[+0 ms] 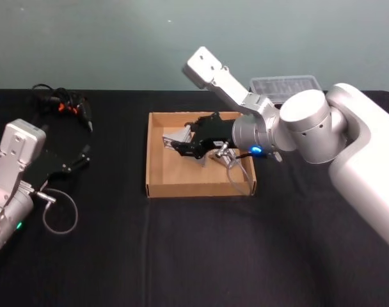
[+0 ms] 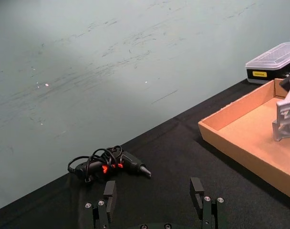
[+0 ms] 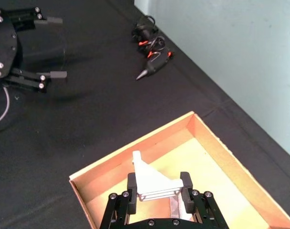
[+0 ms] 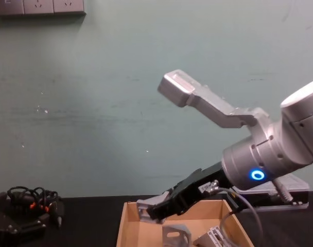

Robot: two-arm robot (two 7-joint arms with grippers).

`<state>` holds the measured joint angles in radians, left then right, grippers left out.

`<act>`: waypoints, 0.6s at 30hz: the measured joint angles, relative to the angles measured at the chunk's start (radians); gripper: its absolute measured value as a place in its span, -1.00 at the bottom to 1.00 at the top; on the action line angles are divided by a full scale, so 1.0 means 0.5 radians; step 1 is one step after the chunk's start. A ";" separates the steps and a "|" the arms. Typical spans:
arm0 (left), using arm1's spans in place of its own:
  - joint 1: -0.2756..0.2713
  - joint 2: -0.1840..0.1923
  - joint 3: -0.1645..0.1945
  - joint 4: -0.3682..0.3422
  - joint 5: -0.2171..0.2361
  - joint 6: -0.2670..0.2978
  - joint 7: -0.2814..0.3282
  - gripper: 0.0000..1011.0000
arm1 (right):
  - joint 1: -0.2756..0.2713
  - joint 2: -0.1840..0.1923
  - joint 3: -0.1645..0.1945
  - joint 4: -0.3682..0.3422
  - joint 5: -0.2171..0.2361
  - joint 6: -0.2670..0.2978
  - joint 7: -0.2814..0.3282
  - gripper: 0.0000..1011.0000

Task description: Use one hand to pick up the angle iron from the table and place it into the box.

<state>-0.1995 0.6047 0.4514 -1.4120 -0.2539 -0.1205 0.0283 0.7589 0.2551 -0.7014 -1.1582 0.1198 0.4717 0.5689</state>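
The tan cardboard box lies in the middle of the black table. My right gripper reaches in over the box's back left part, shut on a pale grey angle iron. In the right wrist view the angle iron sits clamped between the fingers above the box floor. From the chest view, the right gripper holds it at about rim height. My left gripper rests at the table's left, open and empty, with its fingers spread wide.
Grey metal brackets lie on the box floor under the right arm. A bundled black tool with a cable and red marks sits at the back left. A clear-lidded black case stands behind the box. A loose cable loop lies by the left arm.
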 joint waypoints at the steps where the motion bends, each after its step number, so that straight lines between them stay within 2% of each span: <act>1: 0.000 0.000 0.000 0.000 0.000 0.000 0.000 1.00 | 0.010 -0.014 -0.007 0.029 -0.010 -0.006 0.013 0.07; 18: 0.000 0.000 0.000 0.000 0.000 0.000 0.000 1.00 | 0.073 -0.189 -0.056 0.325 -0.110 -0.059 0.057 0.07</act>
<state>-0.1995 0.6047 0.4514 -1.4120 -0.2539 -0.1205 0.0283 0.7954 0.1607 -0.7293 -0.9956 0.0649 0.4423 0.5972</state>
